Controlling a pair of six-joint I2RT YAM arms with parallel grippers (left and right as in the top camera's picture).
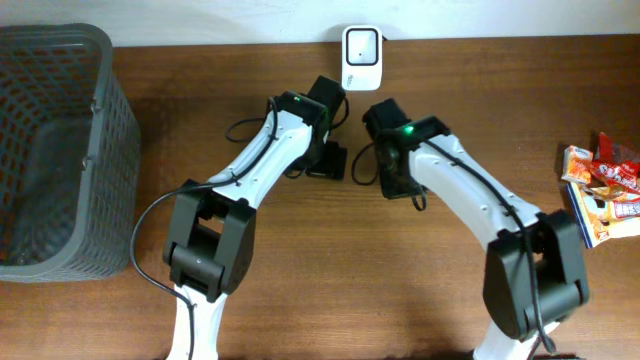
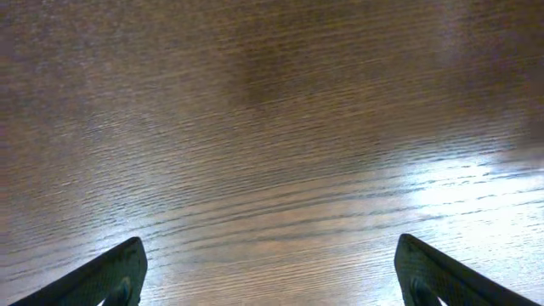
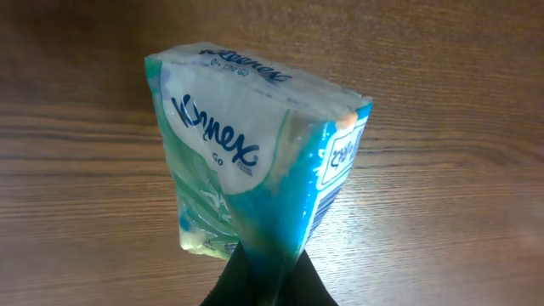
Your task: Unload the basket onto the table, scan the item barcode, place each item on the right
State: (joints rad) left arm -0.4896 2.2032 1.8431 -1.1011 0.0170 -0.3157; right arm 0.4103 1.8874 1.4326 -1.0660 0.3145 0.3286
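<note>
A Kleenex tissue pack [image 3: 255, 161], blue and white plastic, stands up in the right wrist view over the wooden table. My right gripper [image 3: 265, 276] is shut on its lower end, pinching the wrapper. From overhead the pack is hidden under the right gripper [image 1: 397, 180], which sits just below the white scanner [image 1: 361, 56] at the table's back edge. No barcode is visible on the faces I see. My left gripper [image 2: 269, 246] is open, with only bare wood between its fingers. It hangs beside the right one [image 1: 330, 160].
A grey mesh basket [image 1: 100, 110] stands at the far left. Several snack packets [image 1: 605, 190] lie at the right edge. Black cables loop around both wrists near the scanner.
</note>
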